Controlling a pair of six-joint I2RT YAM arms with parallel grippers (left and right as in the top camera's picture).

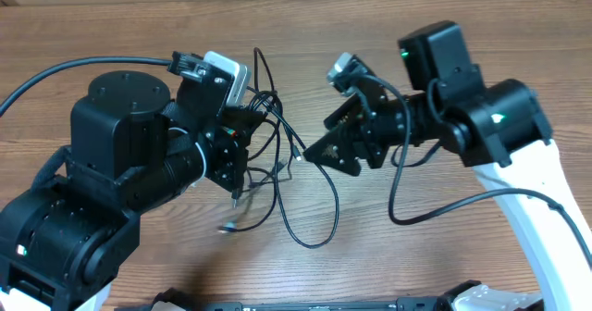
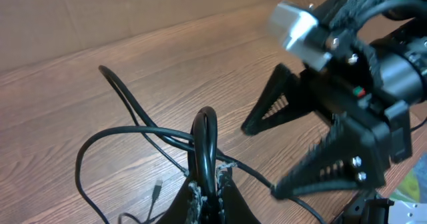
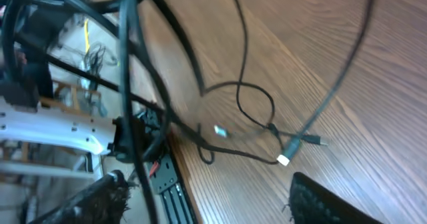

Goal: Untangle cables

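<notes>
Clamping left gripper point(image 2: 208, 187): I saw its jaws pressed together on a doubled bend of the cables point(image 2: 203, 134). The black loop stood up out of the fingers in the left wrist view.
Right gripper point(image 1: 316, 137): its two triangular fingers stood apart with nothing between them. It hung to the right of the tangle, tips pointing toward the left arm.
Space between the grippers: from overhead they were near each other but not touching.
Strand by the right gripper: one cable ran just beside the lower fingertip; I could not tell whether it touched.
Cables, main tangle: it sat under and just to the right of the left gripper, near the middle of the desk point(image 1: 388, 274). One long loop reached out toward the near edge, and another strand arced toward the far edge.
Small plug point(image 1: 227, 226): it lay flat on the wood in front of the left arm, at the near side of the tangle.
Right wrist view: it was blurred, and I made out thin strands crossing the wood and two light-tipped plug ends.
</notes>
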